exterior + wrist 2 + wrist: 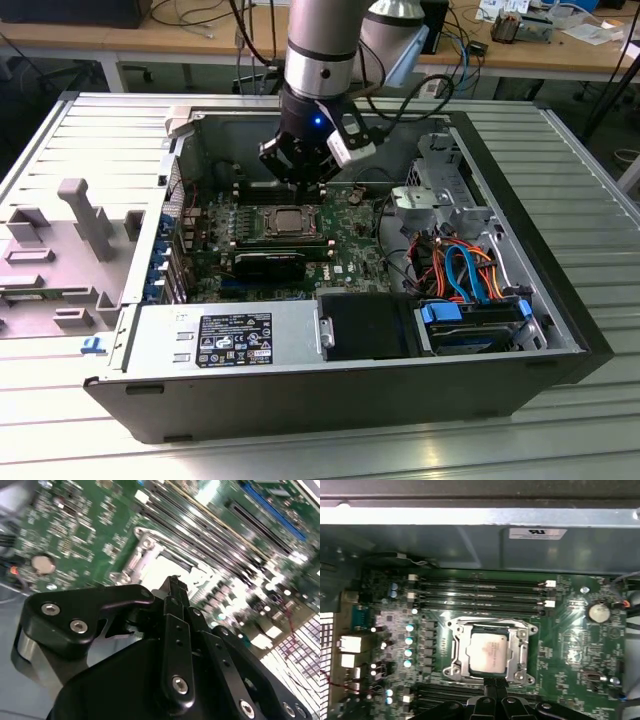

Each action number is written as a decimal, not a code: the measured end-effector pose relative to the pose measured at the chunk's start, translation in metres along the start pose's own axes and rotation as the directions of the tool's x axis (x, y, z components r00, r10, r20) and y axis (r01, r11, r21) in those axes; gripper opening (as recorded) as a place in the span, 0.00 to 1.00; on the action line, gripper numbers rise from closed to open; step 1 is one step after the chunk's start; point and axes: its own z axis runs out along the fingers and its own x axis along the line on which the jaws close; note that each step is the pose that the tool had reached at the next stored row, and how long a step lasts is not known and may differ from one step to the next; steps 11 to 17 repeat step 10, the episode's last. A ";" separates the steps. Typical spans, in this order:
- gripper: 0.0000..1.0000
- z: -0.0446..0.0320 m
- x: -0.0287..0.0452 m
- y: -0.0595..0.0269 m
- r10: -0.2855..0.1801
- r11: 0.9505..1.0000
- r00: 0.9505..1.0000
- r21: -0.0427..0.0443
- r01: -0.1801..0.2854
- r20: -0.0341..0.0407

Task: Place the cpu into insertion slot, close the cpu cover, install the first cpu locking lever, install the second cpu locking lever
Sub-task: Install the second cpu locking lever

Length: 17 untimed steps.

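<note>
While the gripper [303, 183] hangs over the open computer case [560, 330], the cpu [490, 651] already lies in the insertion slot [461, 672]

In the first wrist view the silver chip sits flat inside the socket, with the cpu cover [524, 647] down around it and faint, unreadable print on its top. The gripper's fingertips [495, 684] are pressed together with nothing between them, poised just beside the socket's near edge and above the green motherboard [575, 640]. A white sticker [538, 533] on the case wall carries dark marks too small to make out; in the exterior view a black label [235, 340] covers the grey power supply [290, 335], its text illegible
</note>
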 end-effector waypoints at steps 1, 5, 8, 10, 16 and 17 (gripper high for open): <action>0.11 0.0000 0.0001 0.0000 0.001 1.000 1.000 0.002 -0.001 0.026; 0.11 0.0000 0.0004 0.0001 0.001 1.000 0.999 0.003 -0.001 0.055; 0.11 0.0000 0.0005 0.0000 0.001 1.000 0.998 0.003 -0.001 0.056; 0.11 0.0000 0.0005 0.0000 0.001 1.000 0.998 0.003 -0.001 0.056; 0.11 0.0000 0.0005 0.0000 0.001 1.000 0.998 0.003 -0.001 0.056; 0.11 0.0000 0.0005 0.0000 0.001 1.000 0.998 0.003 -0.001 0.056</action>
